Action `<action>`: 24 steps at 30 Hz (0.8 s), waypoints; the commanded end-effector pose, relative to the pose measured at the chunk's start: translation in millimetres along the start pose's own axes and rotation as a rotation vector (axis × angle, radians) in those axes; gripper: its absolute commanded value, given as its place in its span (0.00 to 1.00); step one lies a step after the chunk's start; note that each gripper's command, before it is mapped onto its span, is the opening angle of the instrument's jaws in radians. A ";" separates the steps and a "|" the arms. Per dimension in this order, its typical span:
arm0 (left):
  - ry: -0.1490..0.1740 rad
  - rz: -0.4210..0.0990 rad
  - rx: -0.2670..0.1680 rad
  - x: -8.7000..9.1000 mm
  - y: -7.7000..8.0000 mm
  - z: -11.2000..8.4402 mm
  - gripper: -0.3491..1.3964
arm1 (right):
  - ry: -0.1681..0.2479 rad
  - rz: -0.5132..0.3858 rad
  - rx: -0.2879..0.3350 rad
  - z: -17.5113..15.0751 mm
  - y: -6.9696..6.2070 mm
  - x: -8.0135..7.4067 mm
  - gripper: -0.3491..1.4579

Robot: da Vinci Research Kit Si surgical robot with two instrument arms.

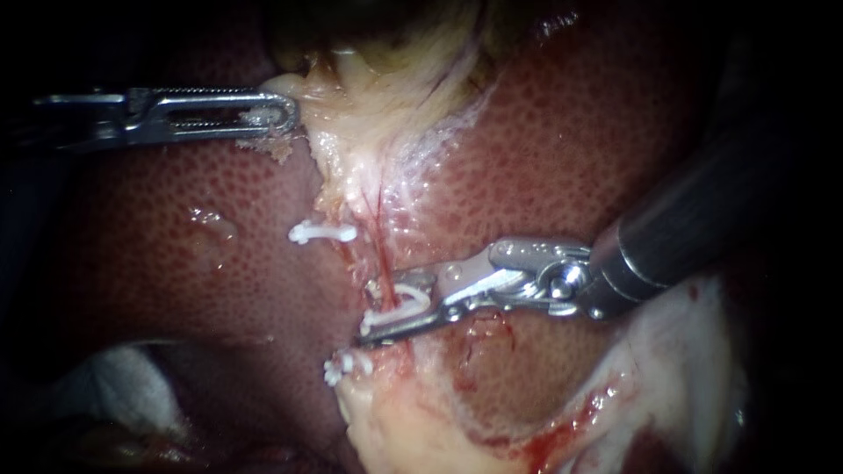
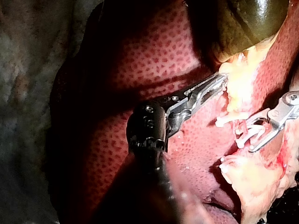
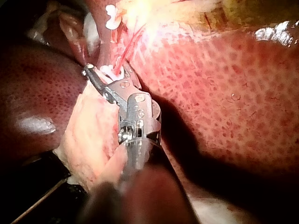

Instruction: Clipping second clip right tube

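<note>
The left instrument (image 1: 286,116) ends in a long, slim silver pincer, slotted down its length, with fine teeth along its edges. Behind that sits a bright metal hinge piece, then a rounded black wrist dotted with small screw heads and a dark shaft. The right instrument (image 1: 379,314) carries a polished steel pincer of two thin arms. They are joined by rounded link plates with round pins to a dark grey tubular shaft that has a paler ring at its collar.

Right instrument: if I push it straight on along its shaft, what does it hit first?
The right instrument would first press on the tube, already inside the clip its jaws hold. Past the tips lies liver; a lower clip sits close beside that line, depth unclear.
</note>
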 end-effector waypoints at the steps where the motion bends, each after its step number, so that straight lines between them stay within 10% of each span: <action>1: -0.001 0.000 -0.002 0.0 0.0 0.0 0.00 | 0.001 0.009 0.003 0.0 -0.1 0.0 0.42; 24: -0.001 0.000 -0.002 0.0 0.1 0.1 0.00 | 0.034 0.103 0.028 0.1 0.0 0.1 0.28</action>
